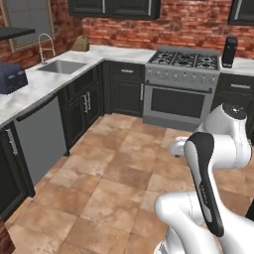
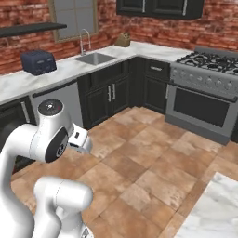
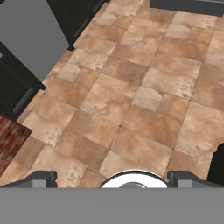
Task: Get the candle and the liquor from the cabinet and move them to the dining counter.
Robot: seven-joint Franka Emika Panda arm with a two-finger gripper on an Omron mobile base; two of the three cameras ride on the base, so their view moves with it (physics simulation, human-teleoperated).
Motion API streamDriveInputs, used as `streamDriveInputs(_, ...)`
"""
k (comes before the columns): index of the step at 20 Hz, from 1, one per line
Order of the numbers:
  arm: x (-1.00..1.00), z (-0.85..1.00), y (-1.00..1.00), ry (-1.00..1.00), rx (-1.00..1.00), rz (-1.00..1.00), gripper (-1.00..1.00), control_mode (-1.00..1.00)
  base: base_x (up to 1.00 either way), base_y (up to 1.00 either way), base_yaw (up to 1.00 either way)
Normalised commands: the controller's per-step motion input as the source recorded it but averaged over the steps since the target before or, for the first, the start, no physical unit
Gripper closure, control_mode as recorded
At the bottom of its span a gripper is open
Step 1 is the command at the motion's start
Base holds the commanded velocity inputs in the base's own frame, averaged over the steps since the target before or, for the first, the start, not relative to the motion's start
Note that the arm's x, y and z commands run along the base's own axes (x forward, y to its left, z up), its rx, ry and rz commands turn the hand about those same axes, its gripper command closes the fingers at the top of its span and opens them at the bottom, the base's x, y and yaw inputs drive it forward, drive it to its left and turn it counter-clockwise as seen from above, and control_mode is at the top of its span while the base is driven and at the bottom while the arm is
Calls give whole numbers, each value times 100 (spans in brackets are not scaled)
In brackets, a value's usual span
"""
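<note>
Hand view: the end effector (image 3: pixel 112 179) hangs with its jaws spread wide and nothing between them, above the terracotta tiled floor (image 3: pixel 144 100). A grey dishwasher front (image 3: pixel 30 35) stands at the upper left among black cupboards. In the right base view, a white-grey marble slab (image 2: pixel 214 209) cuts into the lower right corner, possibly the dining counter, though too little shows to be sure. Along the left wall runs the steel sink (image 2: pixel 95 58), and along the far wall the gas range (image 2: pixel 207 83).

Even, shadowless rendered light (slightly soft)
</note>
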Motion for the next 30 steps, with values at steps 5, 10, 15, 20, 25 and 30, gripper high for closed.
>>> streamDriveInputs(5, 0, 0, 0, 0, 0, 0, -100, 100, 90, 3, 25)
streamDriveInputs(10, 0, 0, 0, 0, 0, 0, -100, 100, 82, 0, 38)
streamDriveInputs(15, 0, 0, 0, 0, 0, 0, -100, 100, 80, 0, 43)
streamDriveInputs(20, 0, 0, 0, 0, 0, 0, -100, 100, 81, 0, 41)
streamDriveInputs(25, 0, 0, 0, 0, 0, 0, -100, 100, 80, 0, 42)
streamDriveInputs(30, 0, 0, 0, 0, 0, 0, -100, 100, 80, 0, 41)
